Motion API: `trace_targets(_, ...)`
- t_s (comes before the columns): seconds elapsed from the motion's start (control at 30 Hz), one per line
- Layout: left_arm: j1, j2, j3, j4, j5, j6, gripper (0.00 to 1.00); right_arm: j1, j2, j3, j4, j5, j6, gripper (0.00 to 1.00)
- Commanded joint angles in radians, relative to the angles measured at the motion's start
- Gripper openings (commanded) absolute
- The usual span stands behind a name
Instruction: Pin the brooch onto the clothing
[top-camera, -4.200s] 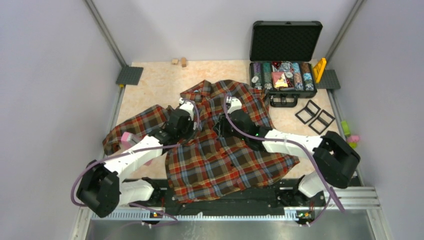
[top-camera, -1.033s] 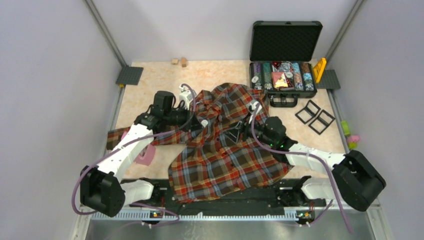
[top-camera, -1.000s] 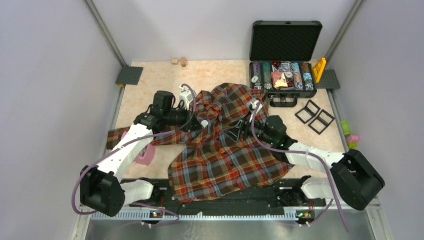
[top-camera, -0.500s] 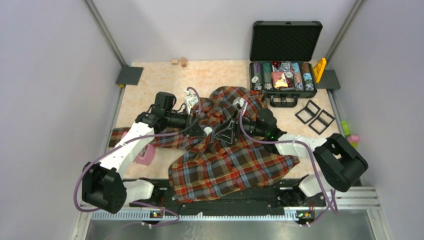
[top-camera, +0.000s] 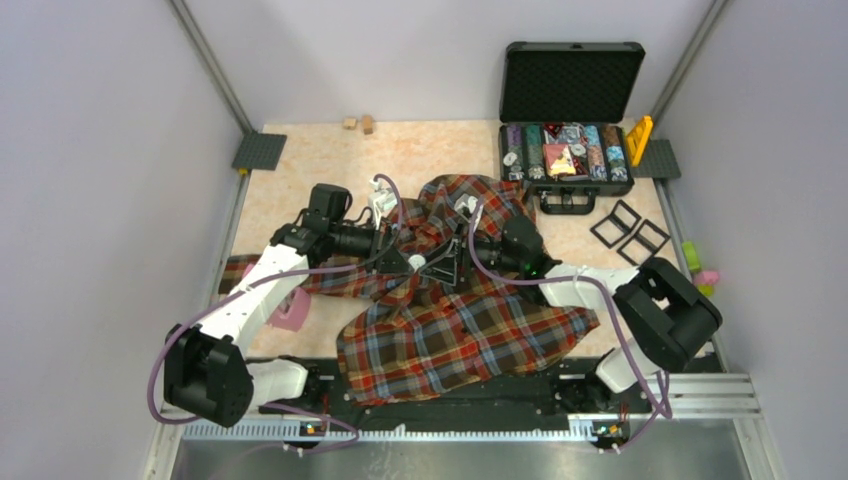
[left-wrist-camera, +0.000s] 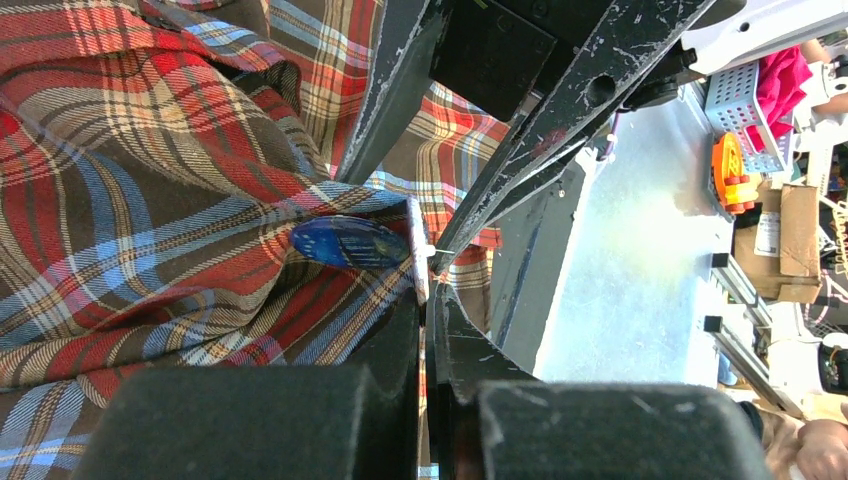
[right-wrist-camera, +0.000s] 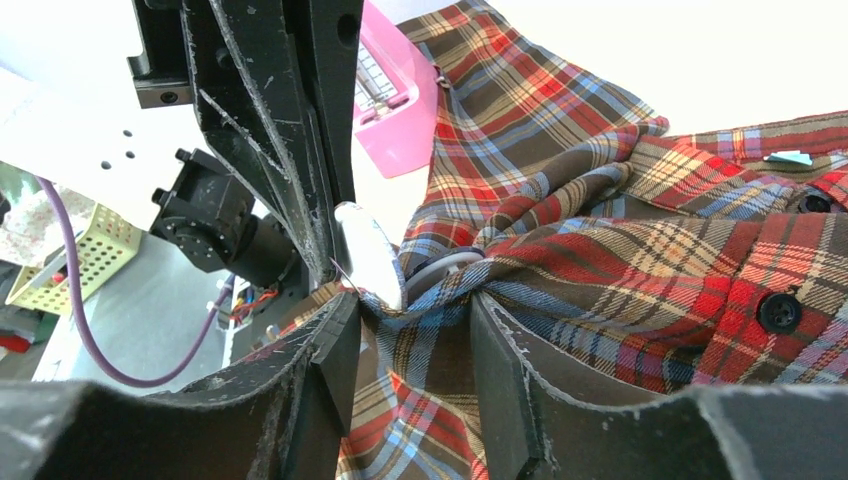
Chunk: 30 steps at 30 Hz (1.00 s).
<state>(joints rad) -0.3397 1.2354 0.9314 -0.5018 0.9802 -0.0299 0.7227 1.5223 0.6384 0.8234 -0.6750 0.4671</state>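
The clothing (top-camera: 450, 330), a plaid shirt, lies bunched in the middle of the table. My left gripper (top-camera: 410, 262) is shut on a thin white disc, tip to tip with my right gripper (top-camera: 440, 263). The brooch (left-wrist-camera: 350, 243), a small blue disc, sits on the fabric just above the left gripper (left-wrist-camera: 430, 300). The right gripper (right-wrist-camera: 410, 320) is closed around a gathered fold of the shirt (right-wrist-camera: 640, 250), which touches both fingers. A grey round edge and a pale piece (right-wrist-camera: 370, 255) show at the top of that fold.
An open black case (top-camera: 520, 160) with sorted small items stands at the back right, two black square frames (top-camera: 630, 232) beside it. A pink block (top-camera: 290, 312) lies under the left arm and shows again (right-wrist-camera: 395, 100) in the right wrist view. Small wooden blocks (top-camera: 358, 123) sit at the back.
My right gripper has risen a little and turned, close to the left gripper. Its jaws have widened. The left gripper has moved up and across.
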Motion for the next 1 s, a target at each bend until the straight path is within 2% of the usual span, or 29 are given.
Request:
trace_targets(0.0,0.001,-0.004,0.004,0.009,0.071,0.013,0.0,0.01,0.012,0.042,0.088,0.002,0.018,0.44)
trace_targets(0.6,-0.02,-0.008,-0.009,0.012,0.129,0.021,0.0,0.01,0.04,0.091,0.074,-0.018,0.074,0.36)
trace_targets(0.97,-0.046,-0.017,-0.013,0.009,0.143,0.051,0.0,0.01,0.101,0.174,-0.074,-0.006,0.089,0.28)
